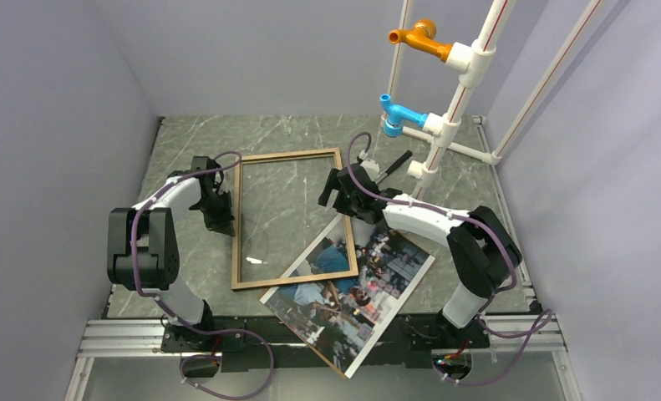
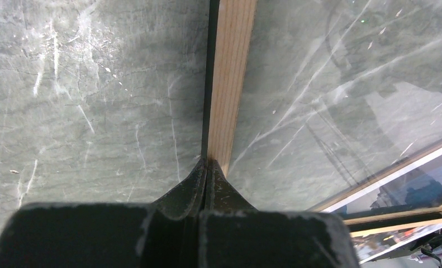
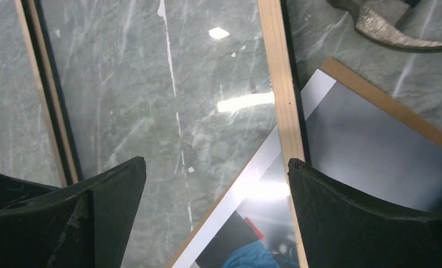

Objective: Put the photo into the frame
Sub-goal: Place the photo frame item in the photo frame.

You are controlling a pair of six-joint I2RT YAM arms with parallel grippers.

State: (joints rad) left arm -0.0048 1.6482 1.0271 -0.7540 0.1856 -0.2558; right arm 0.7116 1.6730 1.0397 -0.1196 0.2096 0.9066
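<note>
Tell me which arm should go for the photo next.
Likely right. The right gripper is open above the frame beside the photo; the left gripper is shut at the frame's left rail, away from the photo.

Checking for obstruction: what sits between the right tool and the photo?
The frame's right rail, lying across the photo's corner beneath the open right tool; the right wrist view shows it.

We see a large rectangular picture frame of thin rails lying flat on the grey marbled table. Its pale brown wooden back faces up, and a black edge shows along the rails. A large colour print of people in a street lies face up and skewed at the table's near edge. A brown board shows along the print's edges. The frame's near right corner rests over the print's far corner.
</note>
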